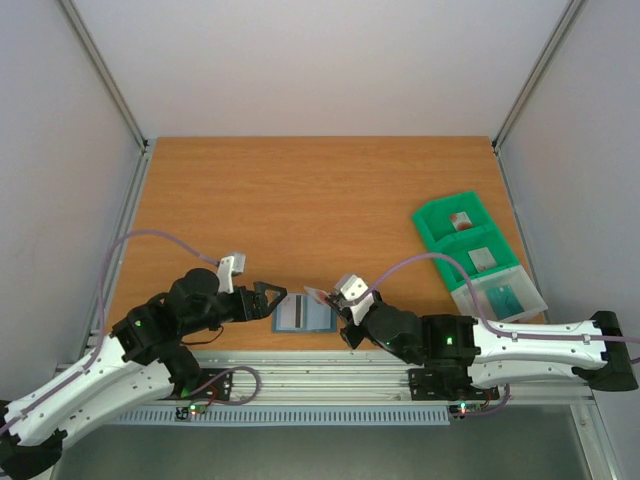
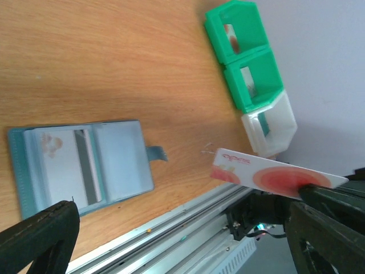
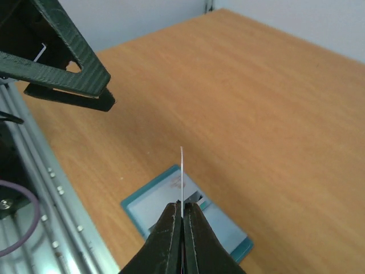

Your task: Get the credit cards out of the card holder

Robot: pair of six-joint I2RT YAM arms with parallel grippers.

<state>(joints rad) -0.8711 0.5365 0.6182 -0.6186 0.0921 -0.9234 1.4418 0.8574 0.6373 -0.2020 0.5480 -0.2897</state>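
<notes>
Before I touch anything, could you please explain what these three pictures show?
Two robot arms are mounted on metal rails along the front edge of a wooden table. One picture looks down from above; the other two come from cameras on each wrist. On the table lie an open blue-grey card holder, with a card in its pocket, and a green bin at the right. The right end effector is shut on a red-and-white credit card, held up near the holder. The left end effector is open and empty.
</notes>
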